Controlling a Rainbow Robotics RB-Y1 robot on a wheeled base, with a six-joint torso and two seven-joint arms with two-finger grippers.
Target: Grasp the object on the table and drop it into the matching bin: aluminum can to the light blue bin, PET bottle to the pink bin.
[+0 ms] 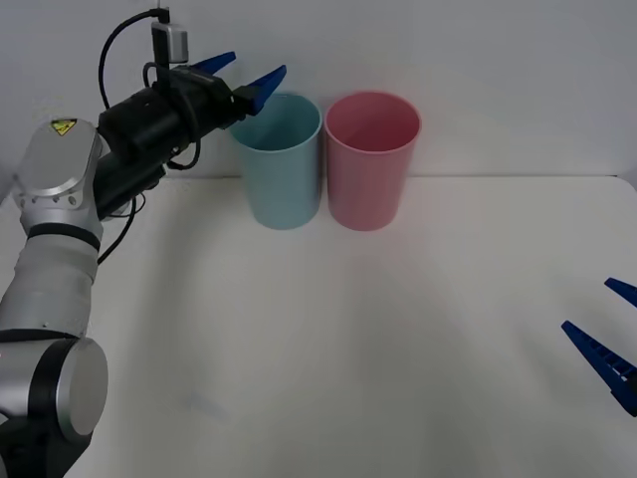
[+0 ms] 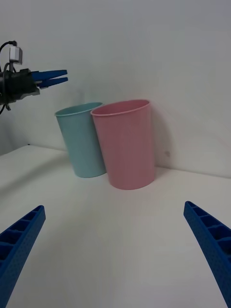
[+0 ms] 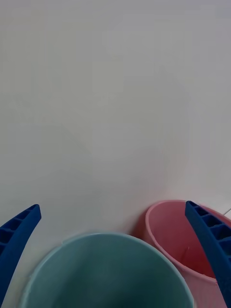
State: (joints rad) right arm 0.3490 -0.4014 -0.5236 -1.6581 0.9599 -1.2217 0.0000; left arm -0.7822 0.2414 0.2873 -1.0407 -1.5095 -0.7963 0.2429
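Light blue bin point(image 1: 282, 164) stood at the table's point(image 1: 348, 349) far edge, touching the pink bin point(image 1: 370, 164) on its right. Left gripper point(image 1: 241, 78) hung above its rim, fingers apart, empty. Right gripper point(image 1: 607, 334) hung above the table near the right edge, fingers apart.

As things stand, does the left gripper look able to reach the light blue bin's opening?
Probably yes. The left gripper, fingers open, sits at the rim of the light blue bin, and nothing lies between them. The pink bin stands beside it, off that path.
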